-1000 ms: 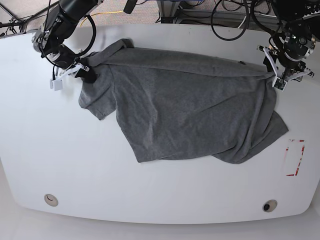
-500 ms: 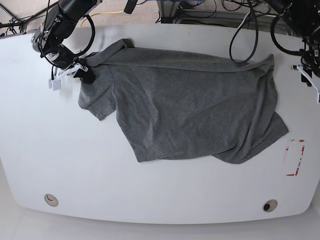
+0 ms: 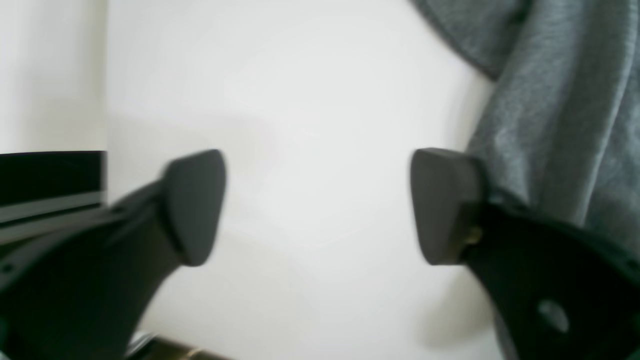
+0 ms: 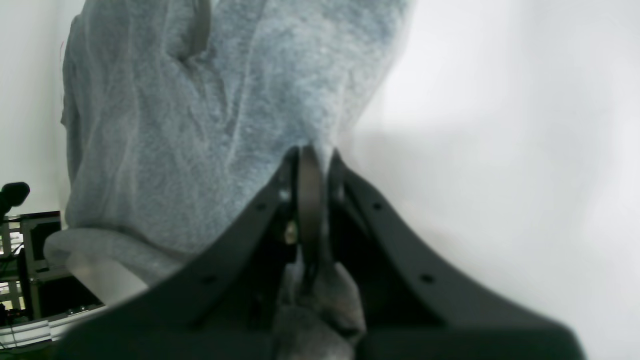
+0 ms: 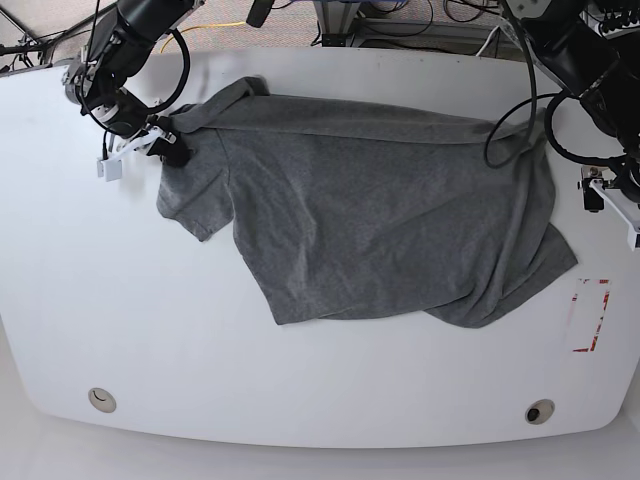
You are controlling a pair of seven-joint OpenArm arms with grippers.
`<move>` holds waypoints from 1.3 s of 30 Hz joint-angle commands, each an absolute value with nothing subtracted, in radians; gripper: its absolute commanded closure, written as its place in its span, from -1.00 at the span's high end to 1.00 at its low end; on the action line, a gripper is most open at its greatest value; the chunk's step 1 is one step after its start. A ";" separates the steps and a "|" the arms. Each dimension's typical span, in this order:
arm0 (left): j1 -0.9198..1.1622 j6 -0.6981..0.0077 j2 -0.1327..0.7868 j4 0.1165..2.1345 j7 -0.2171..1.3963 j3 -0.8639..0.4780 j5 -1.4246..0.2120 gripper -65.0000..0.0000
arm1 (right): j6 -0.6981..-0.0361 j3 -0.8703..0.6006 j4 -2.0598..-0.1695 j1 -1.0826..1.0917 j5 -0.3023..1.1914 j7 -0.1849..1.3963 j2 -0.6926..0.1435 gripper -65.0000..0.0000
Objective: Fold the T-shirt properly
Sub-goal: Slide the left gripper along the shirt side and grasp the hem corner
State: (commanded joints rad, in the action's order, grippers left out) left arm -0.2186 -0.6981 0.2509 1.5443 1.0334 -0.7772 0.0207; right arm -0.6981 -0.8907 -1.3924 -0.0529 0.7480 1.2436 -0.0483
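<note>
The heather-grey T-shirt (image 5: 380,210) lies spread and rumpled across the white table (image 5: 120,300), its right side bunched in folds. My right gripper (image 5: 165,142), at the base view's left, is shut on the shirt's upper left edge; the right wrist view shows the fabric (image 4: 210,110) pinched between its jaws (image 4: 310,200). My left gripper (image 5: 615,200), at the base view's far right edge, is open and empty just right of the shirt. In the left wrist view its fingers (image 3: 195,205) stand wide apart over bare table, with shirt folds (image 3: 560,100) at the right.
A red and white marker patch (image 5: 590,315) lies on the table at the right, below the left gripper. Two round holes (image 5: 100,400) sit near the front edge. Cables (image 5: 450,30) and equipment lie behind the table's far edge.
The left gripper has let go of the shirt's upper right corner and moved right and down toward the table's right edge. The right gripper has stayed put, still holding.
</note>
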 joint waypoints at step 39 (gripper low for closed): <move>-0.487 -0.578 0.278 0.691 0.529 -0.776 0.022 0.03 | -0.698 -0.894 -1.391 -0.051 0.751 1.244 -0.070 -1.00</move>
State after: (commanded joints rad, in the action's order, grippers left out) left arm -0.4872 -0.5777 0.2785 0.6912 0.5286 -0.7756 0.0222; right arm -0.6981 -0.8938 -1.3909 -0.0514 0.7511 1.2436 -0.0698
